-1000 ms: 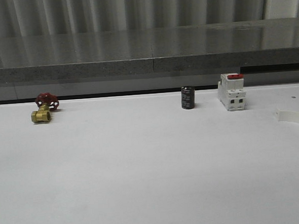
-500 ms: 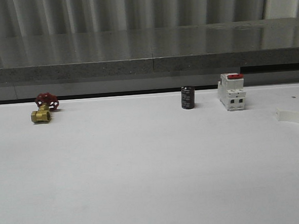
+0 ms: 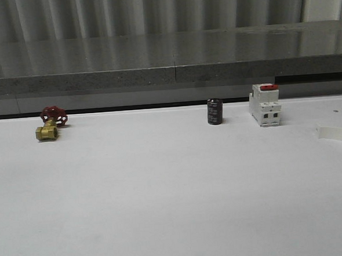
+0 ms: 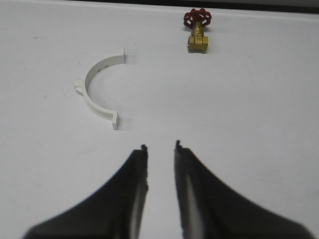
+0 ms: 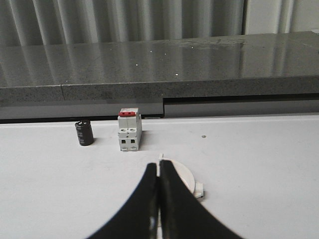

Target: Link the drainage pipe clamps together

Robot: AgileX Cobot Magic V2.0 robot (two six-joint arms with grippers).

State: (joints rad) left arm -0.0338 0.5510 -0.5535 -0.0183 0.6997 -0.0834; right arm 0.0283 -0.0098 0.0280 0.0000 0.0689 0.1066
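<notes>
One white drainage pipe clamp [image 4: 96,92] lies flat on the white table [image 4: 239,109] as an open half-ring, a short way ahead of my left gripper [image 4: 160,146] and off to one side. That gripper is open, with only bare table between its fingers. My right gripper [image 5: 159,165] is shut on nothing, short of the second clamp [image 5: 187,178]. The clamp lies on the table beyond the fingertips, and its arc curves away behind one finger. In the front view this clamp [image 3: 337,133] shows at the far right edge.
A brass valve with a red handwheel [image 3: 50,124] sits at the back left. A black cylinder [image 3: 215,112] and a white red-topped switch [image 3: 265,105] stand at the back right, beyond the right gripper. A grey ledge [image 3: 168,76] runs along the table's far edge.
The clamp at the front view's right edge has not shifted. Nothing else has moved either.
</notes>
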